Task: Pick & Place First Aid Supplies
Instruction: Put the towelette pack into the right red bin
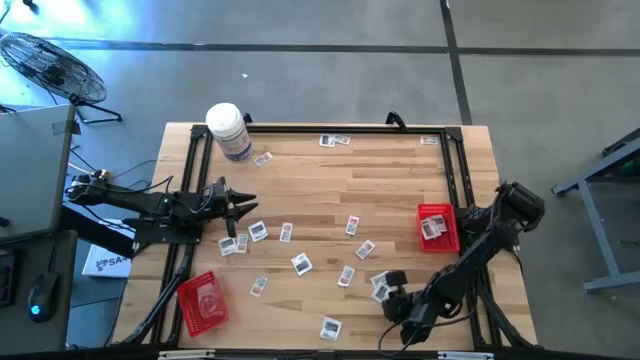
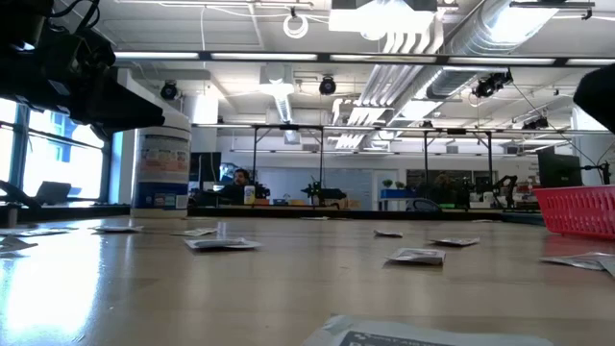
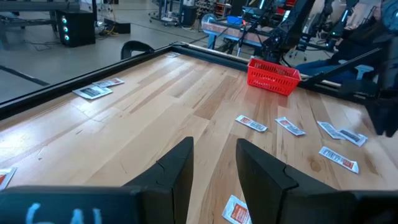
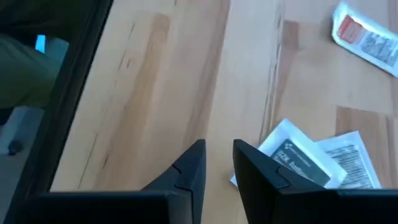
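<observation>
Small white packets with dark or red print, the first aid supplies, lie flat and scattered over the wooden table [image 1: 330, 190]. My right gripper [image 1: 386, 293] is near the front right, slanting down, open by a narrow gap [image 4: 219, 177] with bare wood between its fingers. Two overlapping packets [image 4: 311, 158] lie just beside one finger, and another packet [image 4: 367, 38] lies farther off. My left gripper [image 1: 250, 207] waits open [image 3: 214, 180] above the table's left side, roughly level, with a packet [image 3: 235, 211] on the table below it. My right gripper has one finger [image 4: 258, 177] standing over the edge of the upper of the two overlapping packets [image 4: 292, 155], which lie flat on the table outside the gap. I cannot tell whether the finger touches it.
A red tray [image 1: 437, 226] with a packet in it stands at the right, and a second red tray [image 1: 203, 301] at the front left. A large white jar [image 1: 228, 130] stands at the far left. A black frame [image 1: 330, 128] runs along the table's edges.
</observation>
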Controlling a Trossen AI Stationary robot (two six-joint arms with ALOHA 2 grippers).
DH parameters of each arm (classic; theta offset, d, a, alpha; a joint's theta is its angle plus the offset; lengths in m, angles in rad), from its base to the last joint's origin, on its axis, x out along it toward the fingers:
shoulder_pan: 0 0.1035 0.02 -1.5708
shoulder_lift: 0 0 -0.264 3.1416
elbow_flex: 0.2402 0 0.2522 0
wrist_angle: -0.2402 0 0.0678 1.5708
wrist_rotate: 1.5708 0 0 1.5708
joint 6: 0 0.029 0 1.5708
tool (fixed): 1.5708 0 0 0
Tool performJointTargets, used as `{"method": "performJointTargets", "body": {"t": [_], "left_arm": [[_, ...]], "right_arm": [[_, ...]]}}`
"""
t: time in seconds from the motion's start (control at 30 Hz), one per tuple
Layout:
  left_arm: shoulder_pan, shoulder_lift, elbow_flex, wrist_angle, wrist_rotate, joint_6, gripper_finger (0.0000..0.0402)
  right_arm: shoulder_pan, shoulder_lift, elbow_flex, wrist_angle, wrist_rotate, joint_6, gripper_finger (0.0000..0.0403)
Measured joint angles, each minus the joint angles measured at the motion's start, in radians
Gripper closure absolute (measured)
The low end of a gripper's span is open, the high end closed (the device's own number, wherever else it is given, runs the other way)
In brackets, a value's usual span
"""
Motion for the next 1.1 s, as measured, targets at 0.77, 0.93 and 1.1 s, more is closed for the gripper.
{"method": "performJointTargets", "body": {"t": [0.77,0.93,1.1], "left_arm": [[0.000,0.000,0.000,0.000,0.000,0.000,0.0283],[0.000,0.000,0.000,0.000,0.000,0.000,0.0283],[0.000,0.000,0.000,0.000,0.000,0.000,0.0283]], "right_arm": [[-0.009,0.010,-0.104,0.111,0.009,-0.084,0.0326],[-0.032,0.013,-0.073,0.138,0.008,-0.100,0.0319],[-0.047,0.009,-0.066,0.130,-0.024,-0.101,0.0312]]}}
